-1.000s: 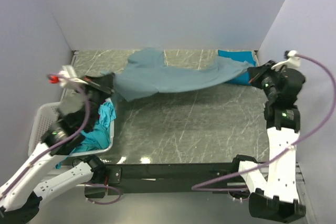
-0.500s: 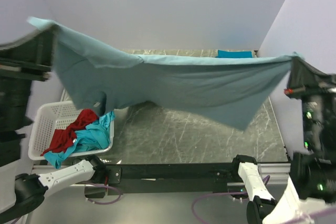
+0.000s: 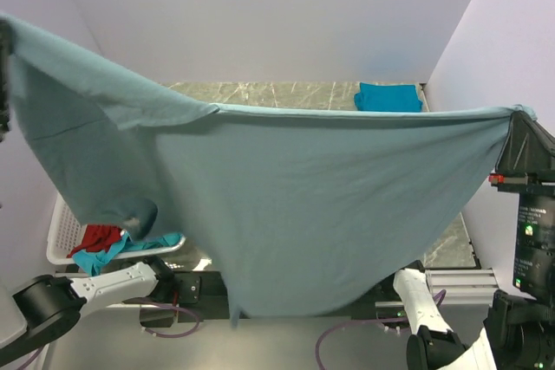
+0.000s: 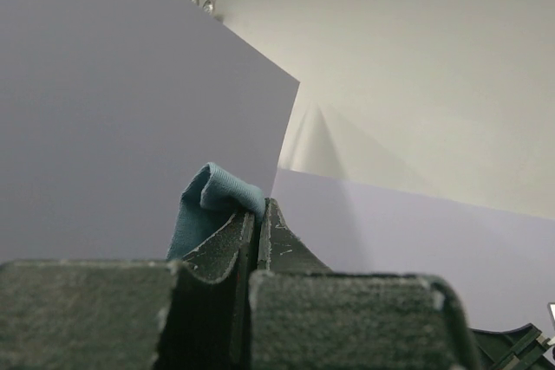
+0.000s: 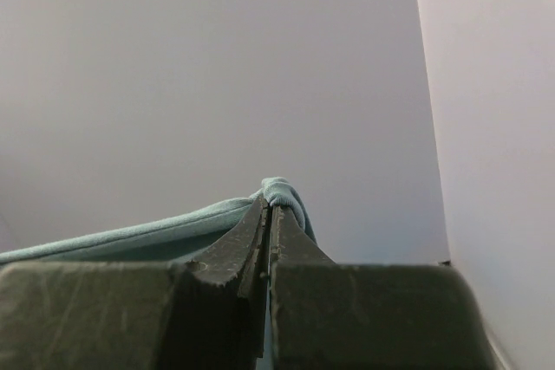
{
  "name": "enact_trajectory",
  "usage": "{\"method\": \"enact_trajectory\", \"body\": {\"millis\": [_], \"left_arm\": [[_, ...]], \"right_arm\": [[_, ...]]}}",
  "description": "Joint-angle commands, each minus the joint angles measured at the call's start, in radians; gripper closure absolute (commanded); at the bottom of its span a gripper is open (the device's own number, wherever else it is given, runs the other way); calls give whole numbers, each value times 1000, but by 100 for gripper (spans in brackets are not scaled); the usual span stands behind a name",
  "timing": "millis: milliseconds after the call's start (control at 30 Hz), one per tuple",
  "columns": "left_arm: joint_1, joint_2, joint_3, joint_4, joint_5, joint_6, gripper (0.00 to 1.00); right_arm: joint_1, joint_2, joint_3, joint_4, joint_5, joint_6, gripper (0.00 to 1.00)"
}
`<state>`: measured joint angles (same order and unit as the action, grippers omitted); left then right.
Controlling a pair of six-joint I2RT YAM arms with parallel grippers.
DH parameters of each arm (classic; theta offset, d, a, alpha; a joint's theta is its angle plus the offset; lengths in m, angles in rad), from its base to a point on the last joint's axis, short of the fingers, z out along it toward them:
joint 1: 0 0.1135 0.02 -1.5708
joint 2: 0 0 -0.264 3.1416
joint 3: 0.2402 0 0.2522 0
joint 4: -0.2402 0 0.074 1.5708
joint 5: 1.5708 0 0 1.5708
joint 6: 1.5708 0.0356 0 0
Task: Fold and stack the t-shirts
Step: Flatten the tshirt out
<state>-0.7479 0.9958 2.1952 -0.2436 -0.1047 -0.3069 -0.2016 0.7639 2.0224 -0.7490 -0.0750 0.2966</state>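
Note:
A large dusty grey-blue t-shirt [image 3: 295, 205] hangs spread wide in the air, close to the top camera, and hides most of the table. My left gripper [image 4: 259, 204] is shut on one corner of it [image 4: 212, 197], at the far left edge of the top view. My right gripper [image 5: 268, 201] is shut on the other corner [image 5: 282, 188], at the right edge of the top view [image 3: 520, 115]. A folded teal-blue t-shirt [image 3: 388, 97] lies at the back right of the table. Red [image 3: 97, 236] and turquoise [image 3: 113, 253] t-shirts lie in the basket.
A white plastic lattice laundry basket [image 3: 61, 230] stands at the near left, partly hidden by the hanging shirt. Pale lavender walls close in the marble table [image 3: 277, 93] on three sides.
Both grippers have lifted the grey-blue shirt from the table up high and pulled it apart. It now hangs spread and nearer the camera, covering far more of the view.

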Motion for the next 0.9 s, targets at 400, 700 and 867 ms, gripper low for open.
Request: {"method": "enact_trajectory", "body": {"millis": [400,700,867], "left_arm": [[94,236,-520,346,-497,175,99],[355,598,-761,503,-225,-60,99],[397,889,-623,500,-104,-70,99]], "right_arm": [[-7,77,-615,321,-48,9,100],[-7,454,-972,649,-129,65,99],[-5,826,-806,633,-151,29,100]]}}
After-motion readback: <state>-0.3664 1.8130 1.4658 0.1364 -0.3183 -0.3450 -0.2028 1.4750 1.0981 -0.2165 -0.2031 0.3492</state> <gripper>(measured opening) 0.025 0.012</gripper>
